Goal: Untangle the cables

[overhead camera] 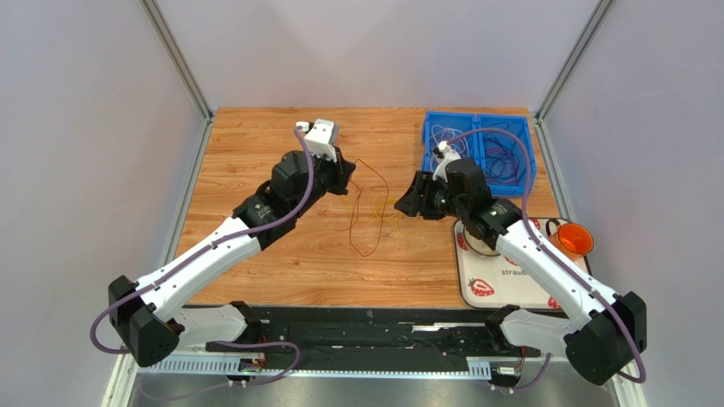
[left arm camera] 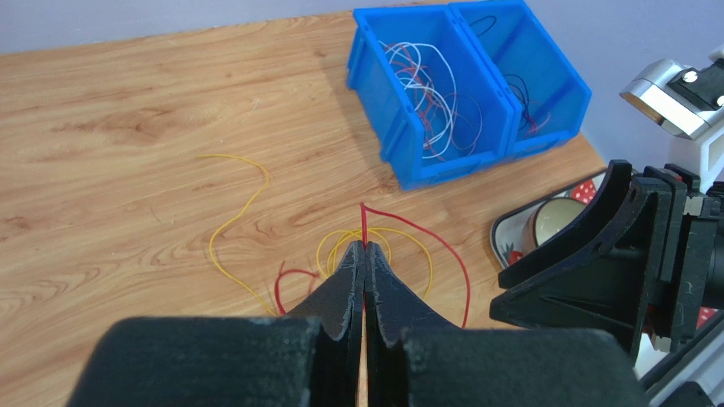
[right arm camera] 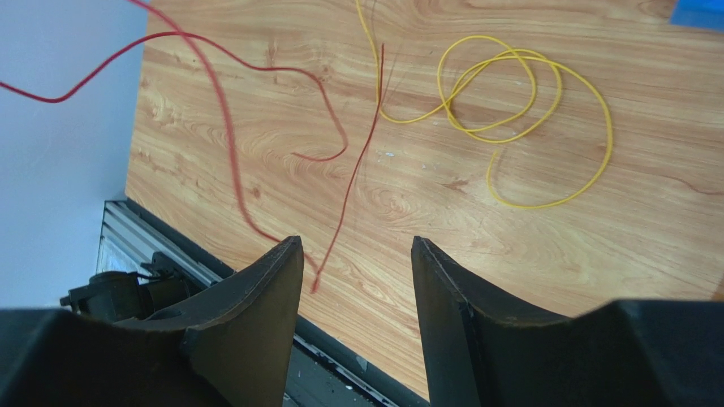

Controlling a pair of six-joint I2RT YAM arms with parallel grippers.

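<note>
My left gripper (left arm camera: 364, 248) is shut on a thin red cable (left arm camera: 463, 275), which stands up from the fingertips and arcs down to the right. In the top view the left gripper (overhead camera: 347, 175) is near the table's middle, with the red cable (overhead camera: 364, 248) hanging in a loop toward the front. A yellow cable (right arm camera: 609, 136) lies coiled on the wood; it shows in the top view (overhead camera: 380, 210) between the grippers. My right gripper (right arm camera: 355, 246) is open and empty above the table near its middle, with red strands (right arm camera: 225, 110) ahead of it.
Two joined blue bins (overhead camera: 480, 123) at the back right hold several more white, red and dark wires (left arm camera: 429, 93). A strawberry-patterned tray (overhead camera: 476, 280) sits at the front right, with an orange cup (overhead camera: 574, 240) on it. The table's front edge shows at the lower left of my right wrist view.
</note>
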